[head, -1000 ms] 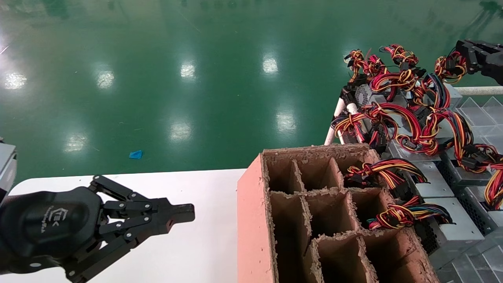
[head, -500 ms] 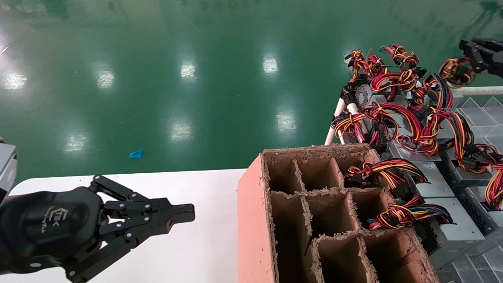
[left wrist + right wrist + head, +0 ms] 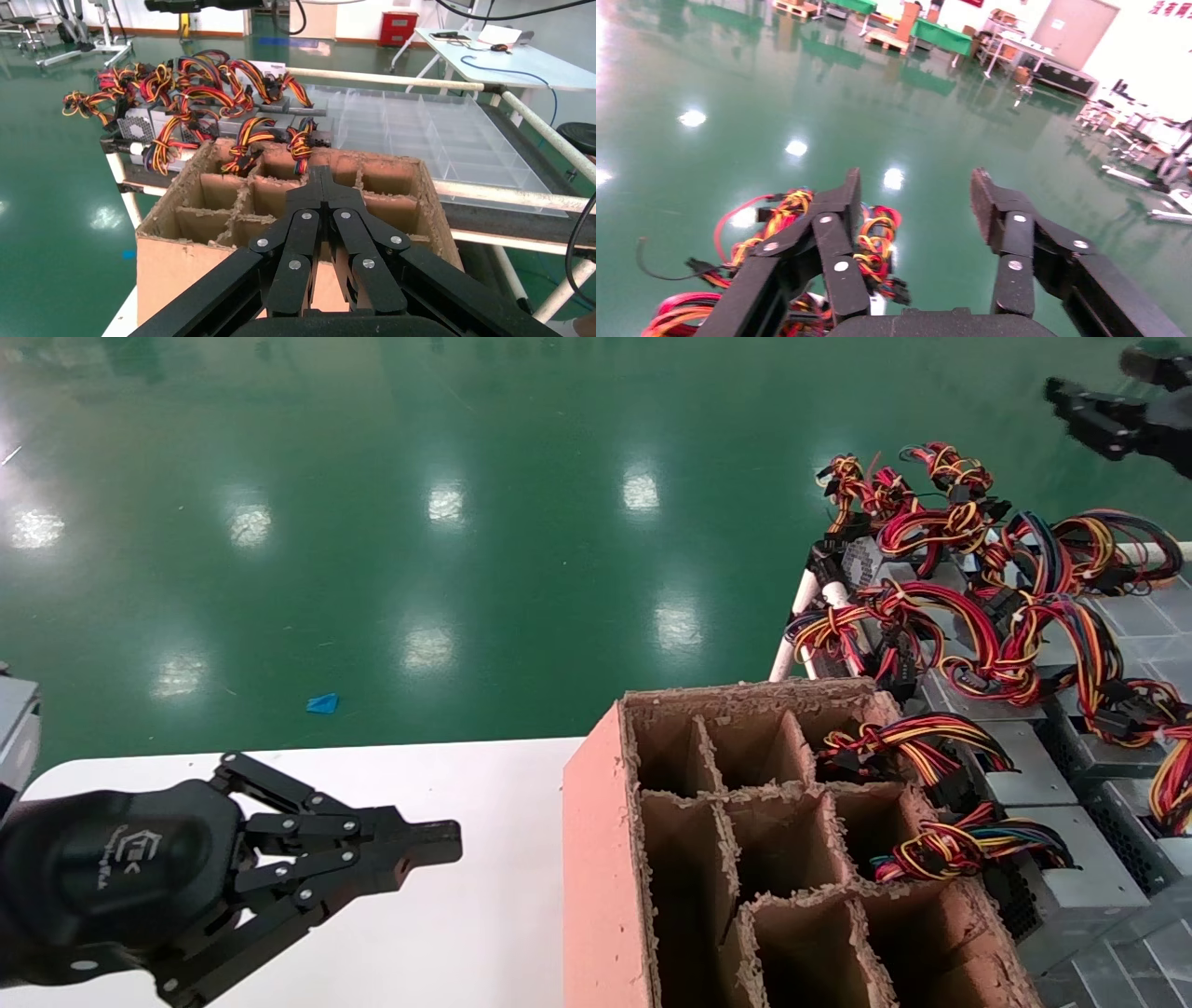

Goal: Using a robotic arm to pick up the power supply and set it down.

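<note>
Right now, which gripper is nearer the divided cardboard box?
Left. The left gripper hovers over the white table just beside the cardboard box, jaws shut. The right gripper is far beyond it, above the power supplies, jaws open.

A glossy green floor [image 3: 419,505] fills the room, dotted with bright reflections of ceiling lights. A small blue scrap [image 3: 322,703] lies on it near the white table [image 3: 466,933]. Farther off stand a pale door [image 3: 1074,31], a red cabinet [image 3: 398,28], green-topped benches [image 3: 940,36] and a white desk [image 3: 506,60] with cables lying across it.
</note>
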Available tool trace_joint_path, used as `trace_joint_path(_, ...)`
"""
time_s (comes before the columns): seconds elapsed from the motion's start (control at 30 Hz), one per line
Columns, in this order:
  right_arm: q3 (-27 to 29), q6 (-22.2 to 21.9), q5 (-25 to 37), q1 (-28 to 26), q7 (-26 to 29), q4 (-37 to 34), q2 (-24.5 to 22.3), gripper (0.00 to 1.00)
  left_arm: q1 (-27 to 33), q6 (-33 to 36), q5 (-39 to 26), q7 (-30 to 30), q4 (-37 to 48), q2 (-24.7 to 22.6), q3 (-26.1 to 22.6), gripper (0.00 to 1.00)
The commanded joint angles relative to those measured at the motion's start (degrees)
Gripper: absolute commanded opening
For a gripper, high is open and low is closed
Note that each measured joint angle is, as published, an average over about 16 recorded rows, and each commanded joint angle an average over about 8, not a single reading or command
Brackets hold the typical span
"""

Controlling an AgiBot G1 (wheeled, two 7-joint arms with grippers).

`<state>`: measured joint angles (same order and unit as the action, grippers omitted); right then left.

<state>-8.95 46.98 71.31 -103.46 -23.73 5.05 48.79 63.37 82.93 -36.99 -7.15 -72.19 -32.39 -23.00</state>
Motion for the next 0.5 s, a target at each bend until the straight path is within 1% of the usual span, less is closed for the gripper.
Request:
trace_joint_path(0.03, -0.1, 0.5, -0.2, 0.3, 0.0, 0.7, 0.0, 1.0, 0.0, 0.0, 0.0, 0.0, 0.0, 0.0, 0.0, 0.0)
trace_joint_path(0.33, -1.2, 6.5, -4.8, 6.8, 5.4, 11.4, -2.2, 1.0, 0.0, 0.0, 0.0, 0.0, 0.0, 0.0, 0.0, 0.01)
trace_joint_path(0.5, -1.8, 9.8, -7.4, 10.5, 8.5, 17.3, -3.4, 1.0, 0.0, 0.0, 0.0, 0.0, 0.0, 0.0, 0.0, 0.63)
